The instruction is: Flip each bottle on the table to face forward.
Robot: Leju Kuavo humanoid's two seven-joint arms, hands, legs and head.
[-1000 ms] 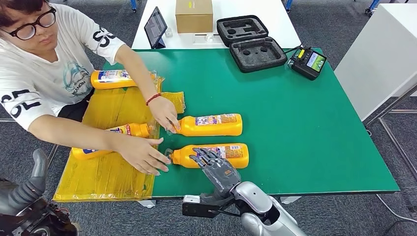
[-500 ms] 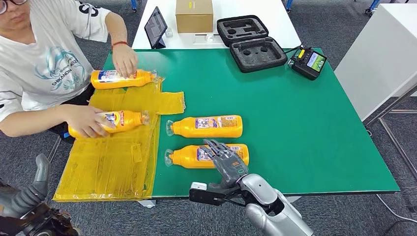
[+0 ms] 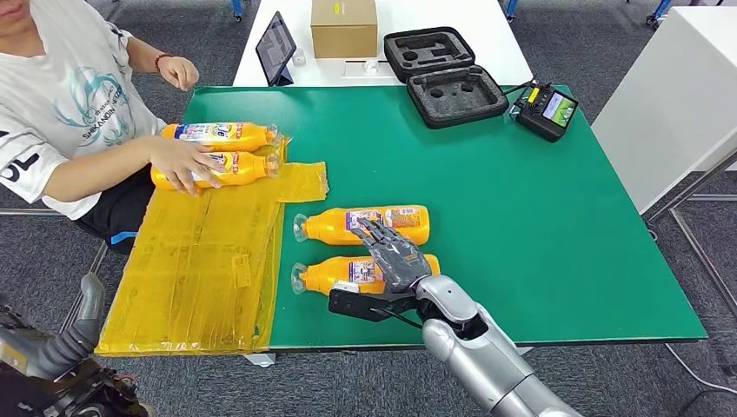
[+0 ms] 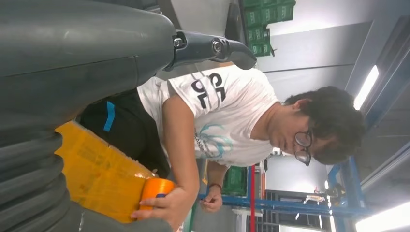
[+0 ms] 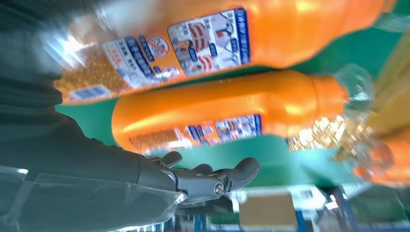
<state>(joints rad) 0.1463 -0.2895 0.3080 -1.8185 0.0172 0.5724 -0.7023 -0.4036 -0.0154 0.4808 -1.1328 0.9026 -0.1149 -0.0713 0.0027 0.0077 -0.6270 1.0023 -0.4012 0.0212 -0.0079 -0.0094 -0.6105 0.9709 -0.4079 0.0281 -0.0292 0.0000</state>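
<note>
right, nothing looks turned yet: the right hand is spread flat, fingers apart and gripping nothing, over the near bottle, fingertips reaching toward the far bottle. both lie on their sides on the matte green desk, clear caps pointing left, glossy orange plastic with printed labels up; whether those labels are fronts or backs i can't tell. left hand is held high, its pose unreadable. off to the side a crinkly yellow sheet, and a person's hand resting on two more bottles, so several flips seem left.
</note>
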